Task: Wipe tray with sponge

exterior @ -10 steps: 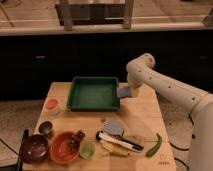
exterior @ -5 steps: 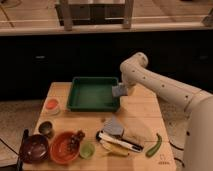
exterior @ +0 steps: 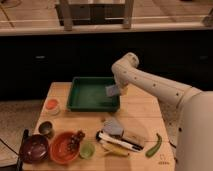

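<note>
The sponge (exterior: 111, 91) is at the right side of the tray (exterior: 89, 96), just inside the right wall, pinched in the gripper (exterior: 116, 89), whose fingers are closed on it. Whether the pad already touches the tray floor I cannot tell. It looks soft and light, so it should squash under pressure and needs a firm pinch across its upper part, leaving the lower face free to rub. The tray looks like stiff, smooth plastic and fairly light (it may slide on the wood if pushed sideways hard), so pressing downward seems safer than shoving towards a wall.

The tray rests on a wooden table (exterior: 142, 107), near its back edge. In front of it lie a grey folded cloth (exterior: 114, 125), a banana (exterior: 117, 151), a green pepper (exterior: 154, 145), an orange bowl (exterior: 62, 148), a dark purple bowl (exterior: 33, 149) and a small green cup (exterior: 87, 150), all apart from the tray. Behind the table is a dark cabinet front below a lit counter.
</note>
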